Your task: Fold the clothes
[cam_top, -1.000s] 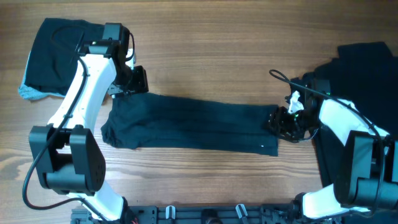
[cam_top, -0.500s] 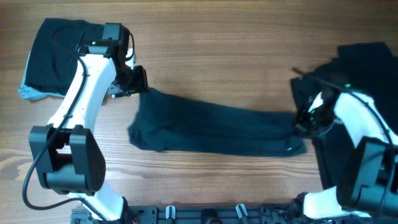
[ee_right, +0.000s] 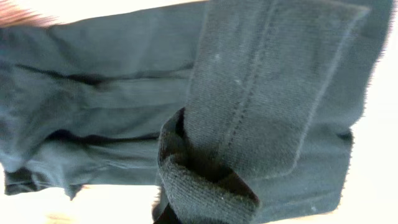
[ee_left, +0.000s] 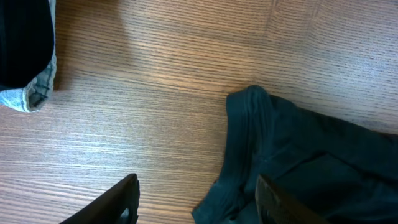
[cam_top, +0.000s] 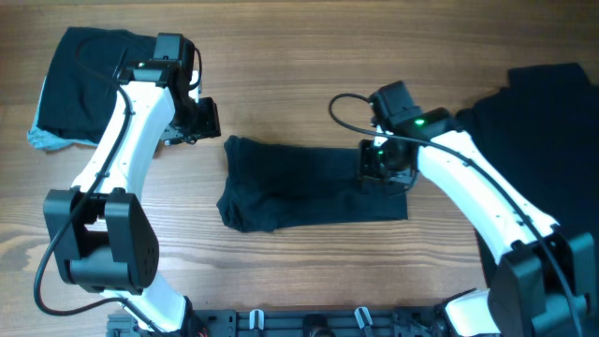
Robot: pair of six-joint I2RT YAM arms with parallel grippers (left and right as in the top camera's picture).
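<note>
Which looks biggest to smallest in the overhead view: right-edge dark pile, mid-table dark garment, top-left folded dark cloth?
1. Right-edge dark clothes pile, though cropped.
2-3. Mid-table dark garment and top-left folded dark cloth look alike; an arm partly hides the cloth.

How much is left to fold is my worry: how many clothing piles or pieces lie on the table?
3: a folded stack at the far left, a half-folded garment in the middle, a dark heap at the right edge. Stacks may hide more pieces.
</note>
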